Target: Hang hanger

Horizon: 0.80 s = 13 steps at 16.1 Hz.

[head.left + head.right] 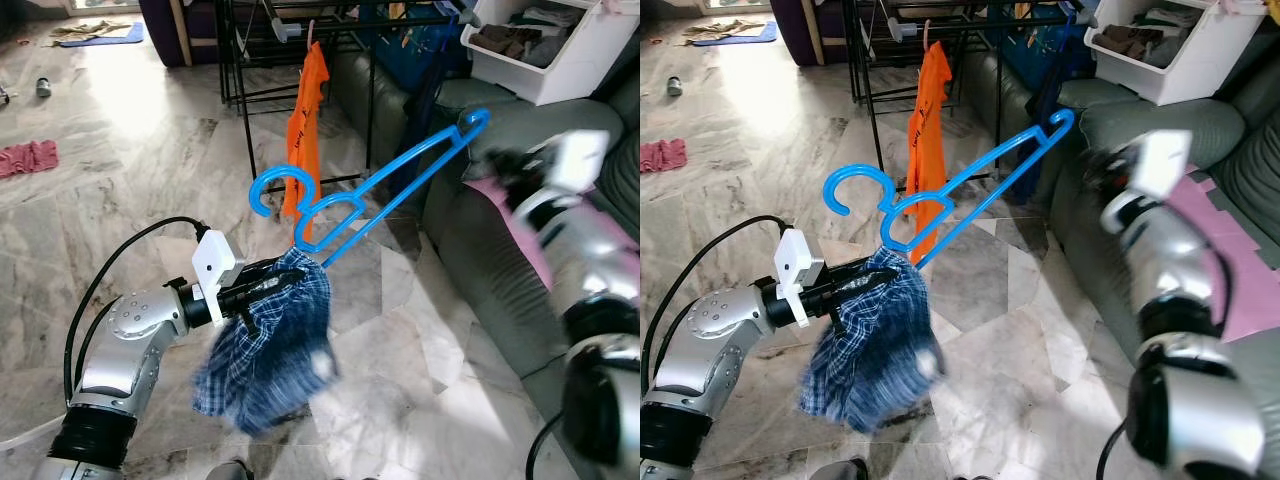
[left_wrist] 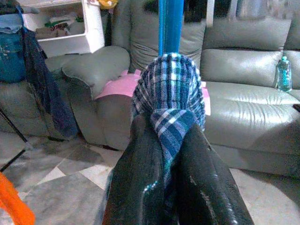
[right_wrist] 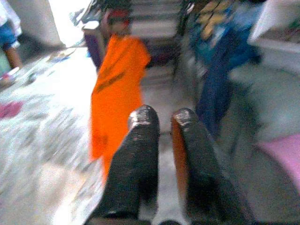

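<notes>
1. Two arms are in your head views: the left gripper [image 1: 275, 282] is raised over the marble floor [image 1: 130, 190], and the right arm is lifted in front of the grey sofa [image 1: 480, 250], blurred.
2. Your left gripper is clamped on the blue plaid cloth [image 1: 270, 345] draped on the blue hanger [image 1: 370, 185]; in the left wrist view the two fingers [image 2: 140, 187] pinch a fold of the plaid between them.
3. You have the hanger held in the air, tilted, with its hook [image 1: 275, 190] toward the open floor and its far end rising toward the sofa.
4. You can see the plaid cloth hanging below the gripper, clear of the floor.
5. Your right gripper [image 3: 161, 117] has its fingers drawn close, a thin gap between them and nothing gripped.
6. Beyond the hanger stands a black drying rack [image 1: 250, 60] with an orange garment [image 1: 305, 120] hanging from it.
7. On the sofa arm rests a white bin [image 1: 550, 55] of clothes, and a pink sheet [image 1: 1230, 260] lies on the seat.
</notes>
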Tool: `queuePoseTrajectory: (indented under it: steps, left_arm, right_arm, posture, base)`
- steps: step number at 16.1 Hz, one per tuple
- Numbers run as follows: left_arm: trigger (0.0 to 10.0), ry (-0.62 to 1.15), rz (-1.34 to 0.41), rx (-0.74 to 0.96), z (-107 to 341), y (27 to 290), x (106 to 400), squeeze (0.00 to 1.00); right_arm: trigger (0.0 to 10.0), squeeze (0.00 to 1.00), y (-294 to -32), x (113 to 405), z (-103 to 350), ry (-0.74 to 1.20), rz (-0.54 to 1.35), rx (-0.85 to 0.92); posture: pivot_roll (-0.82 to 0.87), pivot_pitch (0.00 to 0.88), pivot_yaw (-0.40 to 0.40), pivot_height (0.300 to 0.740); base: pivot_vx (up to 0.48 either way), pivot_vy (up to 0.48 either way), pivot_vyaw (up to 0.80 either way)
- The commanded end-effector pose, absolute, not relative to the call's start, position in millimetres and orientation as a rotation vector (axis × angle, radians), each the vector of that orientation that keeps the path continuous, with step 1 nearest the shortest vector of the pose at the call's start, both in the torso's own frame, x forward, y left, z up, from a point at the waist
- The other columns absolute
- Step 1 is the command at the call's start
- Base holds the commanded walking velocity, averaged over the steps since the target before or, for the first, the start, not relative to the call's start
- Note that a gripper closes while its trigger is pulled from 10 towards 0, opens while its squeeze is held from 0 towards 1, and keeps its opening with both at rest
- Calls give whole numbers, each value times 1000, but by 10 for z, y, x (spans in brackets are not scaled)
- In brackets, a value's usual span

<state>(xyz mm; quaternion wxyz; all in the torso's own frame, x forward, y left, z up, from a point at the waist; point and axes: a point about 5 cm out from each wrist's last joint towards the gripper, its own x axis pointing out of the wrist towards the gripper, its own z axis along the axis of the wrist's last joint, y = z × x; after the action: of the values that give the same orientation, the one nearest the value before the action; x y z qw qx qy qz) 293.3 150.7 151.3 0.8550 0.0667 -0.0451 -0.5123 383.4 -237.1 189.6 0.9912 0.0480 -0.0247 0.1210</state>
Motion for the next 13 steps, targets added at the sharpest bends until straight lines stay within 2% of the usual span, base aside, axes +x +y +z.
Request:
queuePoseTrajectory:
  steps: [1,2,3,4,8,13]
  left_arm:
    - [0,-151,-1094,178,1636,1459,2953,0]
    - [0,-185,-1083,188,1725,1449,2993,0]
    - [0,-226,-1076,194,1834,1432,3037,0]
    - [0,-242,-1071,189,1879,1425,3057,0]
    - [0,-328,-1113,230,2154,1320,3119,0]
    - [0,-387,-1202,278,2327,1154,3094,0]
  right_arm:
    - [4745,0,-2326,3798,1807,-10,299,91]
    - [10000,0,-2219,3723,1607,57,392,63]
    - [10000,259,-2148,3645,1425,112,448,31]
    - [10000,1000,-2130,3620,1371,130,464,11]
    - [10000,1000,-1940,3455,1214,179,686,-35]
    - [10000,1000,-1885,3493,1277,172,755,-83]
  posture:
    - [63,109,-111,740]
    - [62,109,-109,740]
    - [63,108,-107,740]
    - [64,108,-104,740]
    - [70,109,-89,740]
    - [87,108,-78,740]
  base:
    - [0,0,0]
    - [0,0,0]
    - [0,0,0]
    - [0,0,0]
    - [0,0,0]
    - [0,0,0]
